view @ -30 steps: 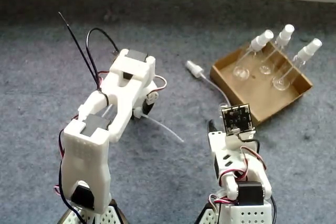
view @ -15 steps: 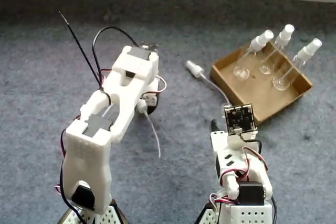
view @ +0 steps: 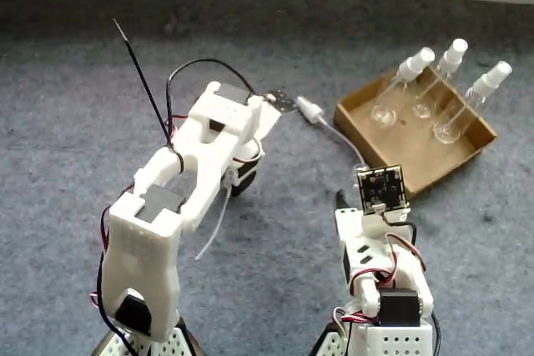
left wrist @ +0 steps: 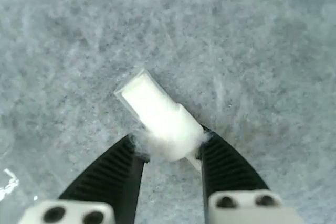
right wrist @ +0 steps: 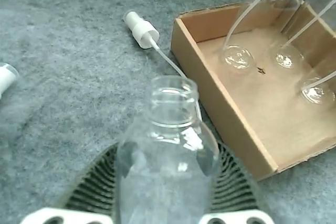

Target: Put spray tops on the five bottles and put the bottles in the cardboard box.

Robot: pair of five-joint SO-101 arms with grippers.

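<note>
Left wrist view: clamped top point(left wrist: 157, 111) in left gripper point(left wrist: 170, 148) above carpet point(left wrist: 236, 35), tube hanging down. Gripped uncapped bottle point(right wrist: 168, 150) in right gripper point(right wrist: 165, 177), near box point(right wrist: 210, 85). Noted three capped bottles point(view: 440, 79) inside box, second top point(right wrist: 137, 25) on carpet beside box.

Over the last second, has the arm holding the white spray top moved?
Yes. The left gripper with its spray top swung toward the cardboard box.
</note>
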